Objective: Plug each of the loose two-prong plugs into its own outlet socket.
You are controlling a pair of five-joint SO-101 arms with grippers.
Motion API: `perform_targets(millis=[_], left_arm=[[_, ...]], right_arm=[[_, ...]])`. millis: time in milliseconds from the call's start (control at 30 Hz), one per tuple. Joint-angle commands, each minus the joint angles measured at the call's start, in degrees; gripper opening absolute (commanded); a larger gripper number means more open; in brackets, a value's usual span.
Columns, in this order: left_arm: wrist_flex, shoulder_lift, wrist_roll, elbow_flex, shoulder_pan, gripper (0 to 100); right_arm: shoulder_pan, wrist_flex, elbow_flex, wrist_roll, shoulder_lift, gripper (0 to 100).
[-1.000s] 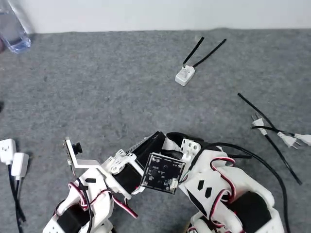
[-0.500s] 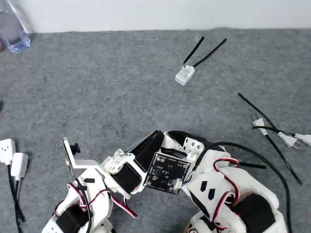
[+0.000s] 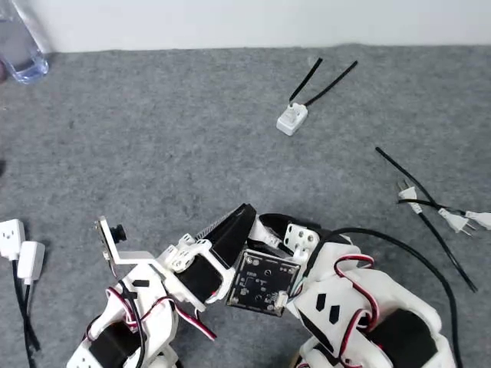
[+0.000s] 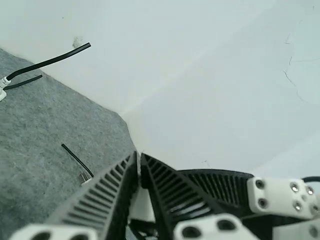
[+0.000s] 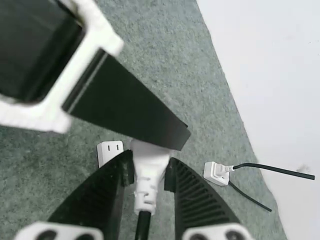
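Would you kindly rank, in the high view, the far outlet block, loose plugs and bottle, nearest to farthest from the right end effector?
From the right end effector, gripping a plug:
1. far outlet block, ahead, upper middle.
2. loose plugs, right side.
3. bottle, far-left corner.

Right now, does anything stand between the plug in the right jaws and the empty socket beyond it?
Yes. The left arm's black jaws lie across the front end of the white plug, hiding its prongs. The two-slot socket lies on the table well beyond it, nothing else visibly between.

White arms point(image 3: 347, 295), black ribbed jaws, red-white-black cables point(image 3: 354, 259), silver screws point(image 4: 258, 184)
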Motion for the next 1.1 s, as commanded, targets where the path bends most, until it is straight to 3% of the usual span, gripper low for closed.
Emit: perform_targets(millis=[0, 1067], left_arm=[[0.62, 0.88, 0.53, 0.22, 0.53, 1], [0.62, 0.79, 0.35, 0.13, 0.09, 1]], right_arm=[[-1.8, -0.22, -5.1, -0.62, -0.75, 0.8], [-1.8, -1.54, -1.76, -0.18, -4.18, 0.8]])
